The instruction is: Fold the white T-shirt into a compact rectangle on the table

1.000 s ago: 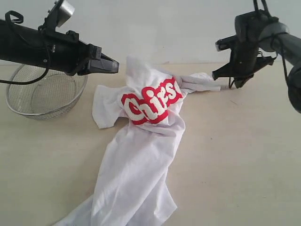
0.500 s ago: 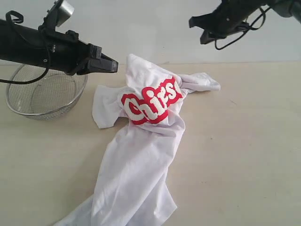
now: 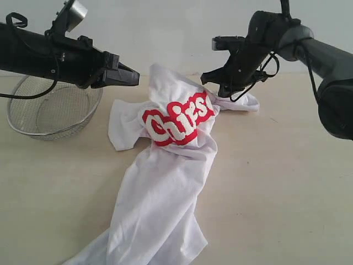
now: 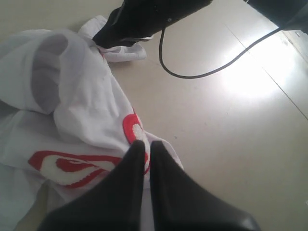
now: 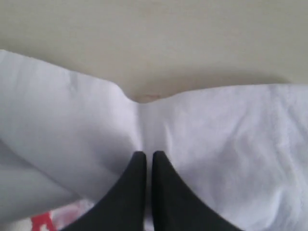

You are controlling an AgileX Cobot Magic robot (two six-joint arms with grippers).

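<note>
Sprawled unfolded across the middle of the table, from near edge to far side: the white T-shirt, bunched and twisted, red lettering facing up. Closed tight and empty, the left claw, hanging in the air just left of the shirt's far end, near a mesh bowl. Fingers pressed together likewise on the right claw, tips at the far right sleeve, touching cloth.
</note>
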